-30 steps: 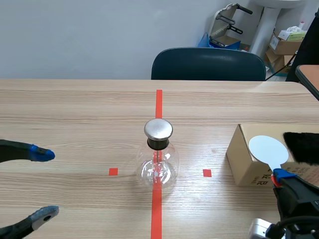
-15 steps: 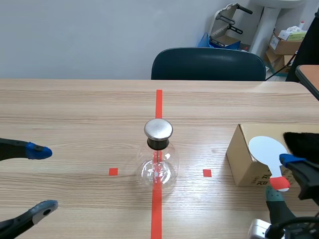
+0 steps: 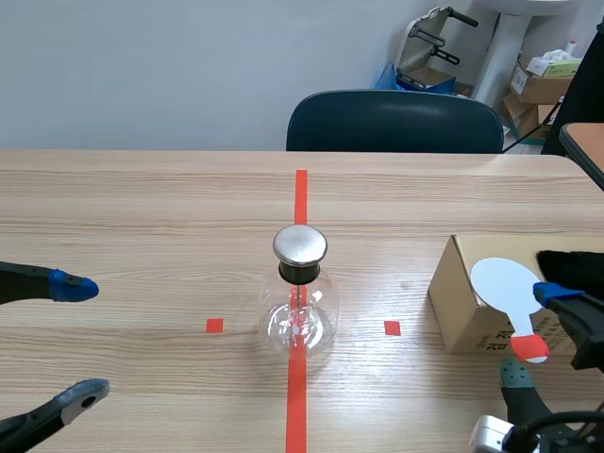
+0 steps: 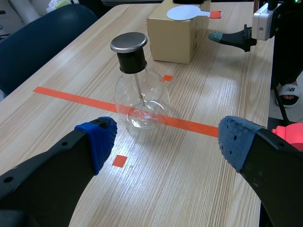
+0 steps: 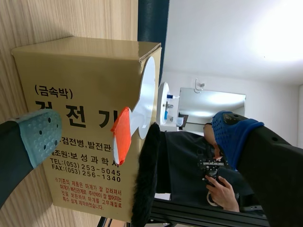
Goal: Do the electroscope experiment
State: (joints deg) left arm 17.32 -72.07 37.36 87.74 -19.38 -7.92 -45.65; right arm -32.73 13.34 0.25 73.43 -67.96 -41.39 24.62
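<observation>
Right hand gapes wide, left is part open: left hand (image 3: pixel 80 342) sits well off to one side, right hand (image 5: pixel 136 132) straddles the red tip of a flat white paddle (image 3: pixel 507 283) lying on a cardboard box (image 3: pixel 462 302) beside black fur (image 3: pixel 571 269). The bulbous glass electroscope (image 3: pixel 300 302), with its shiny metal cap, stands mid-counter (image 3: pixel 142 208) on woodgrain.

the right fingers (image 3: pixel 553 294) have spread wider apart around the paddle's orange handle (image 3: pixel 531 347).

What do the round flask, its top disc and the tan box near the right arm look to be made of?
Round clear flask: likely glass, see-through with bright glints. Its silver top disc: probably brushed metal, with a dull grey sheen. Tan box: cardboard, matte brown, with folded edges and a printed side.
</observation>
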